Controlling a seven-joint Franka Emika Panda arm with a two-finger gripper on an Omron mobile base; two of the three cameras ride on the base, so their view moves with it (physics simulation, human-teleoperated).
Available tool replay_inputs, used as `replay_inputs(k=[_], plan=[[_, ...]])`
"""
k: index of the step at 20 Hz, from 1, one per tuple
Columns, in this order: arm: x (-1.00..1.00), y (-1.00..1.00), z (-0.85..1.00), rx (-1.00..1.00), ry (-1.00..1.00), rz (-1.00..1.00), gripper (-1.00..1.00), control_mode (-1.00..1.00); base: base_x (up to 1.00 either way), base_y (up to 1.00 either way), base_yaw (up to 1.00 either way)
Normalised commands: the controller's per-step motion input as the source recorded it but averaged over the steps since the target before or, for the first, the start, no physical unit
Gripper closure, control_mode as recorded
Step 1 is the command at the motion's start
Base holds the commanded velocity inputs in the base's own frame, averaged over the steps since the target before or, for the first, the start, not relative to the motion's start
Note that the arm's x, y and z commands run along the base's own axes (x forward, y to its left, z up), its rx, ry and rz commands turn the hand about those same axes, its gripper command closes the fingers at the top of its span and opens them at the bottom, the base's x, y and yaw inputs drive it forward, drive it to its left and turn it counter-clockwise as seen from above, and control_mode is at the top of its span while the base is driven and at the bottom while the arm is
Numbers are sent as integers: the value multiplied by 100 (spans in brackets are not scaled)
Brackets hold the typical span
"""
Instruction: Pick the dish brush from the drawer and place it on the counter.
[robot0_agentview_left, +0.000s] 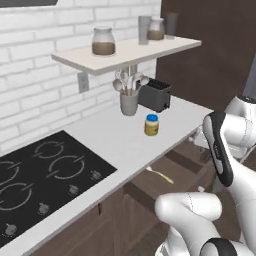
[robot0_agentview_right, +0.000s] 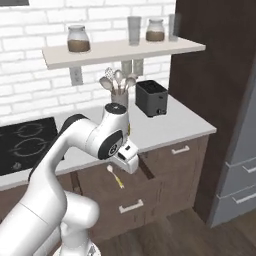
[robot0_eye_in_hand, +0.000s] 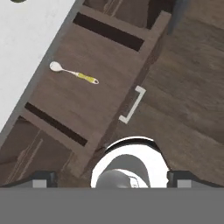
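While the drawer stands pulled out: the brush (robot0_eye_in_hand: 73, 73) lies flat on its floor, near the desk edge.
Drawer: drawer (robot0_eye_in_hand: 100, 94) is open below the desk (robot0_agentview_left: 117, 137), its silver handle (robot0_eye_in_hand: 132, 105) facing out.
Gripper: gripper (robot0_eye_in_hand: 109, 179) sits high above the drawer, well apart from the brush; two tips show wide apart at the frame bottom, so I judge it open and empty.
Risk: the thin handle lies flat on wood, so fingers may scrape the floor or pinch off-centre and flick it away.
Risk two: the descent could clip the drawer front or desk lip.
Surface: pale desk with cooktop (robot0_agentview_left: 37, 172), jar (robot0_agentview_left: 151, 124), utensil cup (robot0_agentview_left: 129, 102), toaster (robot0_agentview_left: 155, 94).
Room: white brick wall, shelf (robot0_agentview_left: 127, 51) with jars.
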Motion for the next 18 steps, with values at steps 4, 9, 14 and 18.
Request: replay_inputs(k=[4, 9, 14, 18], plan=[[0, 0, 0, 0, 0, 0, -100, 100, -5, 69, -55], [0, 0, 0, 0, 0, 0, -100, 100, 1, 79, -35], [0, 0, 0, 0, 0, 0, -100, 100, 11, 77, -34], [12, 0, -11, 0, 2, -5, -100, -100, 30, 20, -21]])
